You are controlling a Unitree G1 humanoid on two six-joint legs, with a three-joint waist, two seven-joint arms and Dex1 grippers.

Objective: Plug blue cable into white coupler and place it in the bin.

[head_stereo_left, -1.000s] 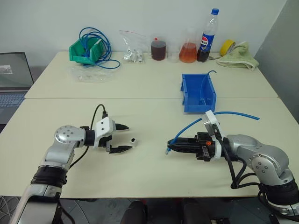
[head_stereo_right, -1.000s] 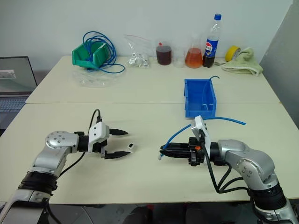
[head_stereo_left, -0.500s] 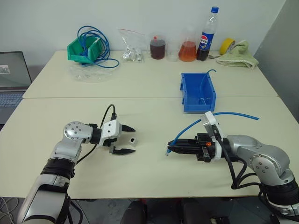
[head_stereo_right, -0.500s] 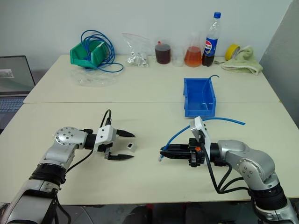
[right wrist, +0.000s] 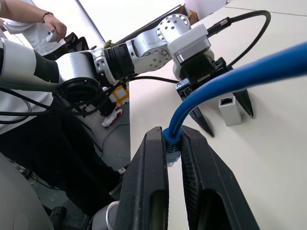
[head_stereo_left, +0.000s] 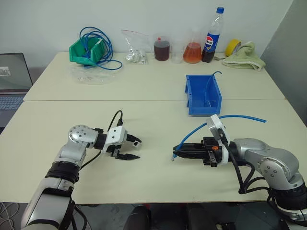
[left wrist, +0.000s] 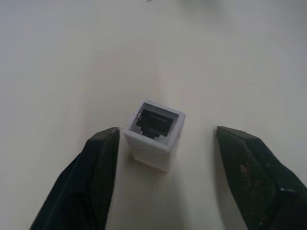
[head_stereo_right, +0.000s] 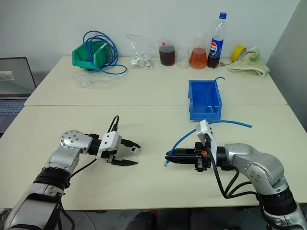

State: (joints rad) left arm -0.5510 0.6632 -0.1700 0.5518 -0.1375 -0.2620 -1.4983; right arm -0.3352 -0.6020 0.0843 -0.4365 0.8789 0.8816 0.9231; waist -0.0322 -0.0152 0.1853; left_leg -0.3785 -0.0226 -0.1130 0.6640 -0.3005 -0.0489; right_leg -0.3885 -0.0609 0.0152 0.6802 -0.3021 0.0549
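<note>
1. Coupler: the tiny white boxy plastic coupler (left wrist: 154, 134) lies on my cream table (head_stereo_left: 153, 182), dark socket facing the left wrist camera; I take it as my landmark.
2. My left gripper (head_stereo_left: 135, 149) straddles the white coupler, jaws part-open: one black finger (left wrist: 98, 158) looks just against its side, the other (left wrist: 247, 163) stands apart. Not yet gripped.
3. My right gripper (head_stereo_left: 175, 152) sits to the coupler's right, well apart, pointing toward it, pinched narrow on the plug end of the thin bright-blue network cable (head_stereo_left: 192, 130).
4. The blue cable arcs up from those fingers and trails away from the coupler, over the right arm.
5. The small bright-blue rectangular plastic bin (head_stereo_left: 203, 94) stands beyond the coupler and to its right, another thin blue strand inside.
6. A green plastic bin (head_stereo_left: 86, 51) with coiled blue cable sits far behind the coupler.
</note>
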